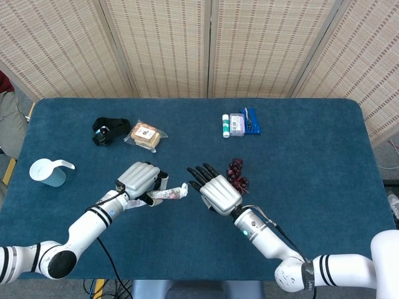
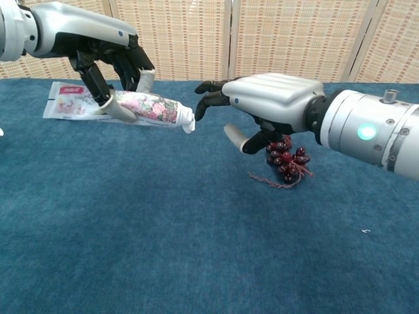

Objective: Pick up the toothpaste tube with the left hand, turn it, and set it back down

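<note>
My left hand (image 1: 138, 180) (image 2: 108, 62) holds the toothpaste tube (image 1: 163, 195) (image 2: 141, 108) above the blue table, fingers wrapped round its middle. The tube is white with a pink flower print; its cap (image 2: 188, 124) points right and slightly down, its flat tail (image 2: 65, 104) points left. My right hand (image 1: 215, 190) (image 2: 268, 104) hovers open just right of the cap, palm down, its dark fingertips (image 2: 206, 98) close to the cap and apart from it.
A bunch of dark red grapes (image 1: 237, 174) (image 2: 287, 162) lies under and behind my right hand. At the back stand a black strap (image 1: 110, 130), a wrapped snack (image 1: 146, 135) and small packets (image 1: 239, 124). A pale blue cup (image 1: 47, 172) sits at the left.
</note>
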